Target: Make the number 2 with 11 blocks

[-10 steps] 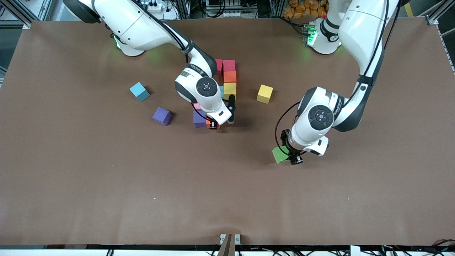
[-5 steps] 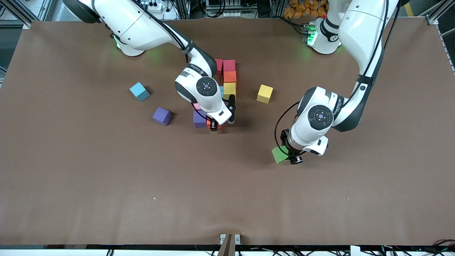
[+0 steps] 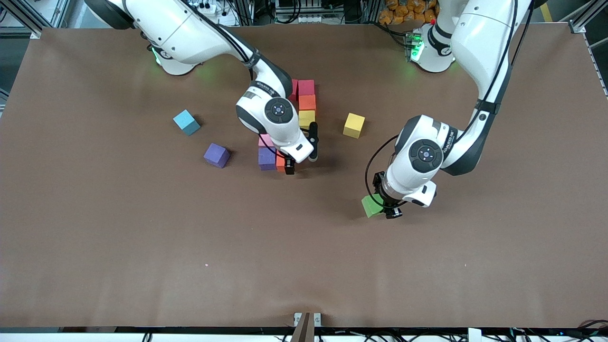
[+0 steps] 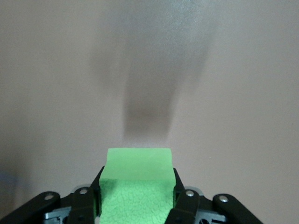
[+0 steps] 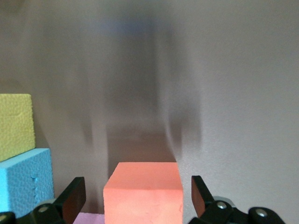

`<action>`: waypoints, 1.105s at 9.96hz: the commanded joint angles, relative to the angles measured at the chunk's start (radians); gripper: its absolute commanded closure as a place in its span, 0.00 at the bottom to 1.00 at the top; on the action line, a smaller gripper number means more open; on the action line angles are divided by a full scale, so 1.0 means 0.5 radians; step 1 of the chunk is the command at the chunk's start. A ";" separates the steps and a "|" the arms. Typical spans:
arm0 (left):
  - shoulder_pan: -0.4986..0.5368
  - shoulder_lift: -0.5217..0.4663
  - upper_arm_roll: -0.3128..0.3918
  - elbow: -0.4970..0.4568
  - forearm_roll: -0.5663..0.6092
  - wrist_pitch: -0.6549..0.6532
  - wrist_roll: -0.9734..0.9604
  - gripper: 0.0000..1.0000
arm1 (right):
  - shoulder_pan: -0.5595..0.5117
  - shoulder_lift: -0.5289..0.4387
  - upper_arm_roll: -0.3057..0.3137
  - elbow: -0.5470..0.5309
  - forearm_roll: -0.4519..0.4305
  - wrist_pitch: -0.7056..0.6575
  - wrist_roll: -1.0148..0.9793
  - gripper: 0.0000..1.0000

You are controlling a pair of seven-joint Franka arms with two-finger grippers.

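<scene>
The right gripper (image 3: pixel 288 167) hangs low over the nearest row of the partly built number 2 (image 3: pixel 289 124), its jaws spread wide with nothing in them. In the right wrist view a matte orange foam cube (image 5: pixel 143 192) sits on the table between the two black fingers (image 5: pixel 71 198), with a clear gap on either side, so it is not gripped. A purple foam cube (image 3: pixel 266 158) touches that orange cube on the side toward the right arm's end of the table, and a pink foam cube (image 3: pixel 265 140) sits just farther from the front camera than the purple one. Beside this gripper, a light blue foam cube (image 5: pixel 25 179) and a yellow foam cube (image 5: pixel 16 125) of the figure show in the right wrist view. The red (image 3: pixel 306 87) and orange (image 3: pixel 307 102) cubes of the figure's upper part lie farther from the front camera.

The left gripper (image 3: pixel 385 207) is clamped on a green foam cube (image 3: pixel 370 205), held over bare brown table (image 3: pixel 142 237) toward the left arm's end, well apart from the figure. In the left wrist view the green cube (image 4: pixel 137 179) fills the space between the pads.

Three loose cubes lie apart from both grippers: a yellow one (image 3: pixel 354 125) between the figure and the left arm, and a light blue one (image 3: pixel 186 122) and a purple one (image 3: pixel 216 155) toward the right arm's end.
</scene>
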 commanded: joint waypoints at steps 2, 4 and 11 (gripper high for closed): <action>-0.133 0.021 0.008 -0.019 -0.030 -0.030 -0.012 1.00 | -0.202 -0.243 0.172 -0.043 0.051 -0.340 0.007 0.00; -0.262 0.079 0.008 -0.013 -0.011 -0.027 0.015 1.00 | -0.380 -0.430 0.176 -0.043 0.113 -0.577 0.007 0.00; -0.698 0.187 0.008 -0.004 -0.011 -0.008 0.000 1.00 | -1.245 -0.692 0.179 -0.227 0.168 -0.682 -0.027 0.00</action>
